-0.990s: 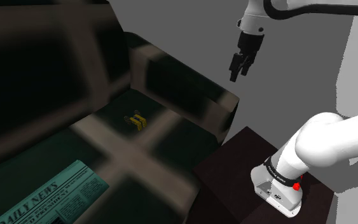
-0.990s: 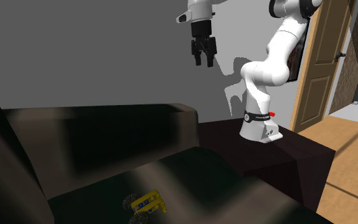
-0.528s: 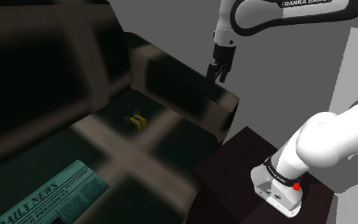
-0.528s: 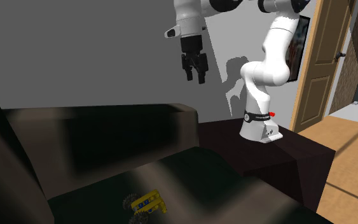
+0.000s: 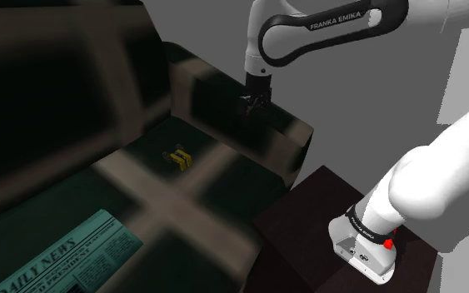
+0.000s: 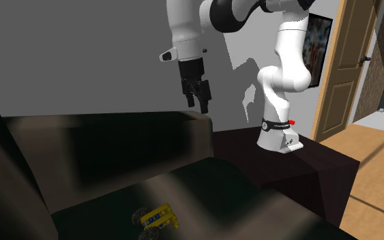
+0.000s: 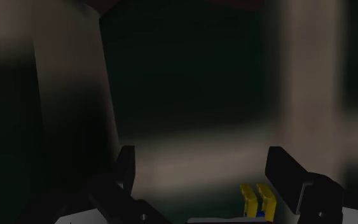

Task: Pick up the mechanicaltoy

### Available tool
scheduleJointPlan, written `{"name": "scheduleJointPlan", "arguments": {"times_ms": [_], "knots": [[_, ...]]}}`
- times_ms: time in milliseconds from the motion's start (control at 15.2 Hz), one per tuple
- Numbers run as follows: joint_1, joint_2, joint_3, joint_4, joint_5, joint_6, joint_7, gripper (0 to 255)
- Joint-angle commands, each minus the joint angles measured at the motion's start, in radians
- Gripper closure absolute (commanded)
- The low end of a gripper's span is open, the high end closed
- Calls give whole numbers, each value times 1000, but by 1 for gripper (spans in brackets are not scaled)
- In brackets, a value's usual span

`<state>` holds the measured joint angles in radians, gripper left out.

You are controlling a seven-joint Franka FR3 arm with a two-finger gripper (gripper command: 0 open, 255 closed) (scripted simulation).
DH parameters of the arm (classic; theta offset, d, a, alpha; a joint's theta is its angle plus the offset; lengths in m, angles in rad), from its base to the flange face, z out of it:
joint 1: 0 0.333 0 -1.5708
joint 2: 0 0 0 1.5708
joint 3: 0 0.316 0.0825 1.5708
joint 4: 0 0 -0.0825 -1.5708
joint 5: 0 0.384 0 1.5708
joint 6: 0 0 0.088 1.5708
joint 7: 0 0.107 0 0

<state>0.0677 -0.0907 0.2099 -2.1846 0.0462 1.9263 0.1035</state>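
The mechanical toy (image 5: 178,157) is a small yellow and black piece lying on the dark sofa seat (image 5: 182,187). In the second exterior view the toy (image 6: 157,218) shows yellow with a blue label and dark wheels. My gripper (image 5: 252,103) hangs above the sofa's armrest, up and to the right of the toy in the shoulder view. The gripper (image 6: 202,102) points down over the armrest in the second exterior view. In the wrist view the gripper (image 7: 203,167) is open with nothing between its fingers, and the toy (image 7: 258,200) lies near one fingertip, far below.
A teal newspaper (image 5: 66,258) lies on the seat toward the shoulder view's lower left. The sofa's armrest (image 5: 249,116) rises at the far end of the seat, and my dark stand (image 5: 341,241) is by the seat's front edge. A wooden door (image 6: 350,61) stands at the second exterior view's right.
The arm has swung toward the sofa and lowered; the gripper went from high beside the stand to just over the armrest. The toy has not moved.
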Motion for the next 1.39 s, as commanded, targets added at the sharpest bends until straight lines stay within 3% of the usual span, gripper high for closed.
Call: {"name": "scheduleJointPlan", "arguments": {"times_ms": [0, 726, 1320], "knots": [[12, 74, 17, 36, -9, 33, 25, 0], [95, 501, 46, 362, -101, 102, 123, 0], [200, 879, 33, 780, -162, 41, 160, 0]]}}
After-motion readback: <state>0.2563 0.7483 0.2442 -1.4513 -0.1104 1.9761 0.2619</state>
